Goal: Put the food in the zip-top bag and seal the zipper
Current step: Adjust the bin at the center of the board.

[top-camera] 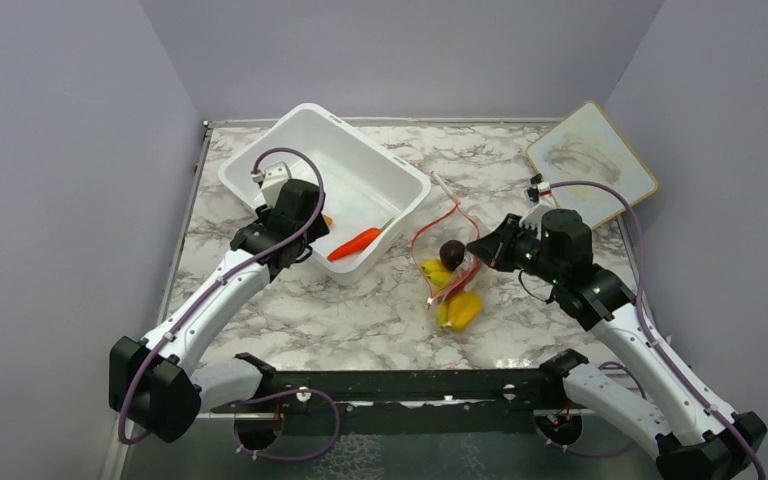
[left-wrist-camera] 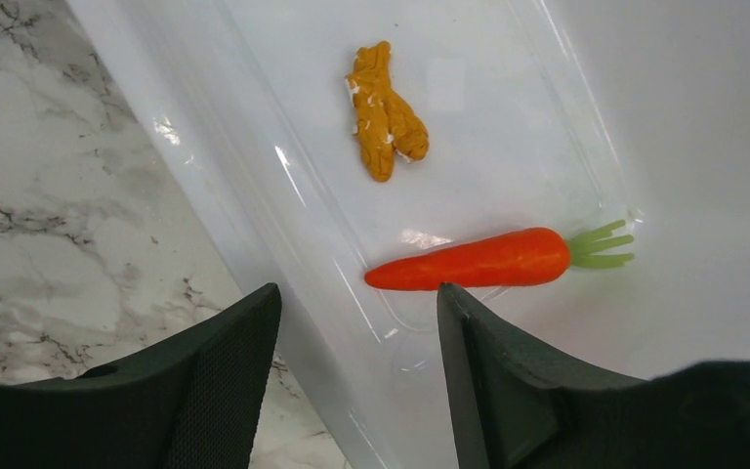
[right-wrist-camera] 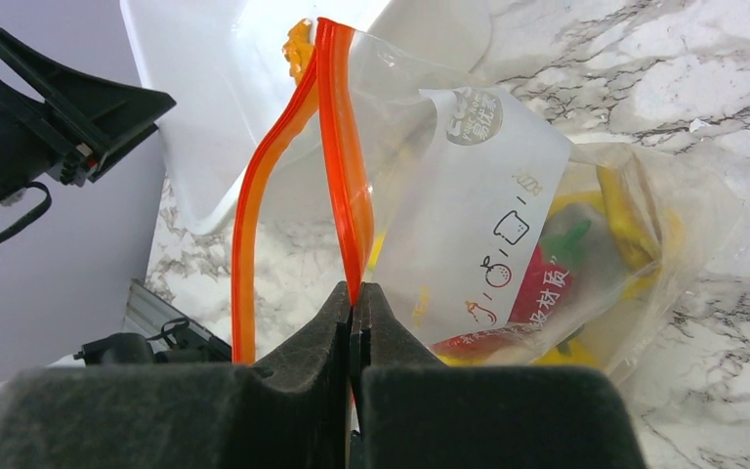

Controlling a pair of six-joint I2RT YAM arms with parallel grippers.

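Note:
The clear zip-top bag (top-camera: pixel 452 282) lies at mid-table, its red-orange zipper (top-camera: pixel 438 222) looped open. My right gripper (top-camera: pixel 482 250) is shut on the zipper (right-wrist-camera: pixel 337 147), holding one side of the mouth up. Through the bag (right-wrist-camera: pixel 488 195) I see a red chili (right-wrist-camera: pixel 539 293) and yellow food (right-wrist-camera: pixel 635 225). A dark brown round fruit (top-camera: pixel 451 251) sits at the bag's mouth; a yellow piece (top-camera: pixel 462 308) lies low in it. My left gripper (left-wrist-camera: pixel 359 322) is open over the white tub's (left-wrist-camera: pixel 508 98) near wall, just short of the orange carrot (left-wrist-camera: pixel 488 260). A small orange-brown lump lies beyond it.
The white tub (top-camera: pixel 300 140) stands at the back left with the carrot (top-camera: pixel 355 242) inside. A wood-framed whiteboard (top-camera: pixel 590 160) lies at the back right. A small white-and-red stick (top-camera: pixel 443 187) lies between tub and bag. Grey walls close in on both sides.

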